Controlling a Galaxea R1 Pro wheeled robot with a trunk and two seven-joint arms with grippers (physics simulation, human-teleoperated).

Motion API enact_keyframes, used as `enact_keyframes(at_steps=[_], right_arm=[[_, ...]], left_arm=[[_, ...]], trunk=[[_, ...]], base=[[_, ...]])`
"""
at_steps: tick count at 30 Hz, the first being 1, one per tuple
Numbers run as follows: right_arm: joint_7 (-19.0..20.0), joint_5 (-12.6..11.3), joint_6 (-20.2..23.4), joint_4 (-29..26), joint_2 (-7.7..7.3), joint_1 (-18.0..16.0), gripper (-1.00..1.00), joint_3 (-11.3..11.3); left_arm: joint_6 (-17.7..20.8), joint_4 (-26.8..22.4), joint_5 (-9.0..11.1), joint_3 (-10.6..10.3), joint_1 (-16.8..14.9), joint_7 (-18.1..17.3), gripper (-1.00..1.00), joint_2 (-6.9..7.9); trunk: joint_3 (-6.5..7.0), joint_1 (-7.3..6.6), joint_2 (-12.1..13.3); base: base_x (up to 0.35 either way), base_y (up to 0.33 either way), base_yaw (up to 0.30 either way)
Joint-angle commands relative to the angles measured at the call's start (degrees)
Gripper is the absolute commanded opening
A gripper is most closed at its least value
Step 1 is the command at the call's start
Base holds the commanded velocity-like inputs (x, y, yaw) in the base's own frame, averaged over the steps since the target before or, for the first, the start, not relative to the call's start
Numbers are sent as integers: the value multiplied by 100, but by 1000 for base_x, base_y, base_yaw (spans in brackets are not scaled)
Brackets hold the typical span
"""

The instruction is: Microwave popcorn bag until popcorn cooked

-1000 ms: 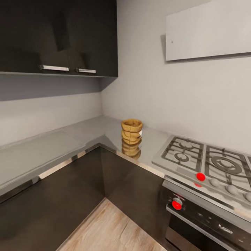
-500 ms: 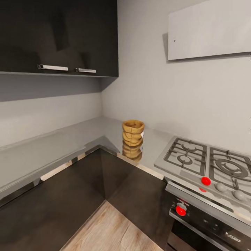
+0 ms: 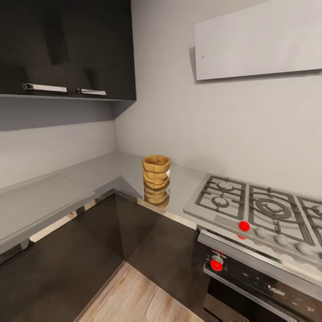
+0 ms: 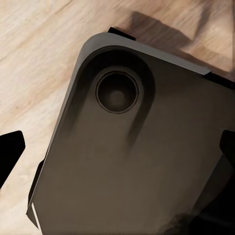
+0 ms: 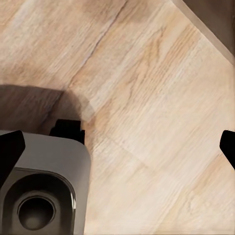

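The popcorn bag (image 3: pixel 156 171), a small tan crumpled sack with a rolled rim, stands upright on the grey glossy countertop (image 3: pixel 89 179) near the inner corner, its reflection below it. The microwave is out of view. In the left wrist view my left gripper (image 4: pixel 117 152) is open, its dark fingertips (image 4: pixel 11 149) far apart over my grey base. My right gripper (image 5: pixel 120 147) is also open in the right wrist view, above the wood floor, with nothing between its fingers. Both grippers hang low, far from the bag.
A grated gas hob (image 3: pixel 250 210) with red knobs sits right of the bag, above a dark built-in oven (image 3: pixel 250 286). Dark wall cabinets (image 3: pixel 67 49) hang over the counter's left run. Wood floor (image 3: pixel 134 299) fills the corner between the dark cabinet fronts.
The whole head view has slid left and slightly down, so the camera has turned right. More of the hob shows. The bag itself has not moved.
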Motion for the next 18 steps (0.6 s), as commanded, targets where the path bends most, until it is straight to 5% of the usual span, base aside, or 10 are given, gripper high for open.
enact_keyframes(at_steps=[1,18], right_arm=[[-21,56,-30,18,-1,-8,100,-49],[6,56,-31,17,-10,-8,100,-49]], left_arm=[[-13,0,15,20,-1,-9,100,0],[-4,0,15,10,-1,-13,100,0]], trunk=[[-1,0,-3],[12,0,-3]], base=[[0,0,-219],[0,204,-39]])
